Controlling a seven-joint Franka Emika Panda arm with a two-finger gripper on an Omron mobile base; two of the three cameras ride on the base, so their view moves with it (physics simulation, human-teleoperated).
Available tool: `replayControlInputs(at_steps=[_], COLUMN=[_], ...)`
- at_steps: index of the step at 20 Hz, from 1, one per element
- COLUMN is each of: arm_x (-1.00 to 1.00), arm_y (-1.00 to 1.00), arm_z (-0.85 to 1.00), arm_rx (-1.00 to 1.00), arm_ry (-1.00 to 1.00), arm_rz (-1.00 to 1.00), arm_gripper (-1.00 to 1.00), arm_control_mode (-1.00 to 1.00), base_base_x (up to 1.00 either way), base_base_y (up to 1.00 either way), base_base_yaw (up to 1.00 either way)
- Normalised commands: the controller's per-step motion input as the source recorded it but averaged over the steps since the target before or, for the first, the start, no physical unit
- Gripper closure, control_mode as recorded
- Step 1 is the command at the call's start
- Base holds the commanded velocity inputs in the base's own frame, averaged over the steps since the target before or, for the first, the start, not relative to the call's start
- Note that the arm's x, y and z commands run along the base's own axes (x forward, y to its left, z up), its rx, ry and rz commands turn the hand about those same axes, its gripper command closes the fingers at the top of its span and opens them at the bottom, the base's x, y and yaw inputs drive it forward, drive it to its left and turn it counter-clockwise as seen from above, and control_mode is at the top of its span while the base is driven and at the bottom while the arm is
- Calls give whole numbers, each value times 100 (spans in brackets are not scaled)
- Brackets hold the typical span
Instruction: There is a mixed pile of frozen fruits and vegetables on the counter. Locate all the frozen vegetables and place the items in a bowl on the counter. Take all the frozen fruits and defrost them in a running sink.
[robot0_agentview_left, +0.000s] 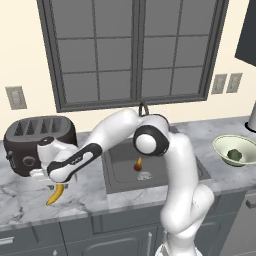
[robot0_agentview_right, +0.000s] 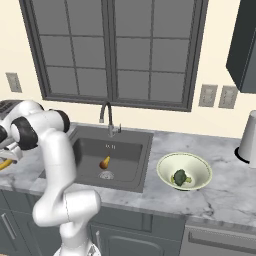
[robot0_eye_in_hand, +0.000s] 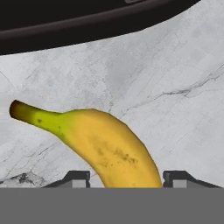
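We've got the two-finger gripper (robot0_eye_in_hand: 122, 179) down over the curved yellow banana (robot0_eye_in_hand: 103, 146), which lies flat on the white and grey veined marble counter (robot0_eye_in_hand: 166, 78), right in front of the dark toaster (robot0_agentview_left: 37, 137). The finger tips (robot0_eye_in_hand: 76, 178) sit either side of the fruit with a bit of gap showing, so we'd call it spread around the banana, not pinching yet. Best bet: squeeze across the thick middle, not the stem end, and lift straight before swinging over to the dark grey rectangular sink (robot0_agentview_right: 120, 150). The small reddish-brown fruit (robot0_agentview_right: 105, 162) is already in that basin, and the green broccoli floret (robot0_agentview_right: 180, 177) sits in the pale green bowl (robot0_agentview_right: 167, 172).
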Motion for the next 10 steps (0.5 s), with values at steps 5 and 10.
replayControlInputs(at_steps=[5,10], arm_x=[-6,-32], arm_y=[-2,-49], arm_z=[-30,12], arm_rx=[0,0], arm_ry=[0,0], arm_rz=[-4,-8], arm_gripper=[100,100], arm_control_mode=[-100,-100], base_base_x=[0,0], base_base_y=[0,0], base_base_yaw=[0,0])
